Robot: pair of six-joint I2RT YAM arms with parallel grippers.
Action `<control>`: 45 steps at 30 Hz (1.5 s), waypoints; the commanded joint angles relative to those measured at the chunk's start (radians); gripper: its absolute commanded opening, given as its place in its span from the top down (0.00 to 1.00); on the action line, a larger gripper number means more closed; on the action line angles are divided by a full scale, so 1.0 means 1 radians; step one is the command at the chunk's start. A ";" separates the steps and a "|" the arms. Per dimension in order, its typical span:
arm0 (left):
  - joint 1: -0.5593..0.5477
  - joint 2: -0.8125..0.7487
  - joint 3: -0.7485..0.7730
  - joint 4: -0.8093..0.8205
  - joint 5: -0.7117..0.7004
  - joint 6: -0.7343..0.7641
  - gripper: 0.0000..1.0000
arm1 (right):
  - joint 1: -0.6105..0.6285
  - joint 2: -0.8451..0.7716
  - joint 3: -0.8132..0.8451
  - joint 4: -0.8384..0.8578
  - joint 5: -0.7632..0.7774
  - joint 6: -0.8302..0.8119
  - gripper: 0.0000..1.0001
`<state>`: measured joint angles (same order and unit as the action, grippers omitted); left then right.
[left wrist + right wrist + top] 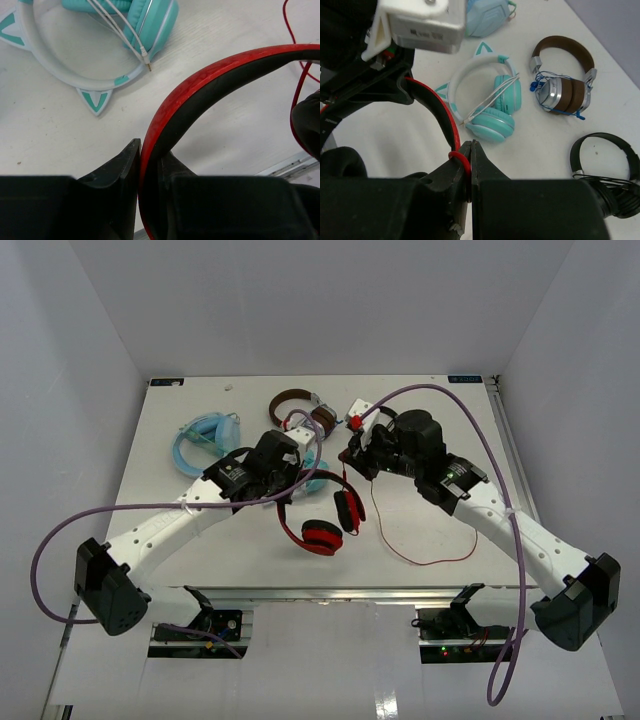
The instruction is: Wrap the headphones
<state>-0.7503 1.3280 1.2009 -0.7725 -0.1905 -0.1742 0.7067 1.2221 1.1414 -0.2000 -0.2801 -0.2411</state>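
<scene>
Two arms meet mid-table in the top view: headphones (322, 530) held by the band over the table (200, 540), cable (430, 558) trailing loose toward the near right corner.

Left wrist: left gripper (150, 155) clamped on the headband (210, 85).

Right wrist: right gripper (471, 150) pinched shut on the cable, apparently right beside the band, though it's partly hidden.

Looks like wrapping is only starting. Next move: wind the slack round the band under tension.

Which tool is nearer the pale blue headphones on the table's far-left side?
Left. The left tool, clamped on the red headphones' band, sits just right of the pale blue headphones; the right tool, pinching the red cable, is farther right still.
</scene>
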 commanded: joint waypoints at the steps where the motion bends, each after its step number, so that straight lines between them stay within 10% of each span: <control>1: -0.019 -0.005 0.052 -0.036 -0.211 -0.033 1.00 | -0.001 0.022 0.075 -0.018 -0.055 0.007 0.92; 29: -0.020 -0.032 0.069 -0.054 -0.590 -0.196 1.00 | 0.081 0.080 0.076 0.119 -0.484 0.232 0.92; 45: -0.015 -0.125 0.053 -0.018 -0.509 -0.338 1.00 | 0.194 0.146 -0.027 0.407 -0.385 0.367 0.90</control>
<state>-0.7746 1.2801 1.2501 -0.8753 -0.7329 -0.4439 0.8670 1.3618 1.0969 0.0710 -0.6547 0.0840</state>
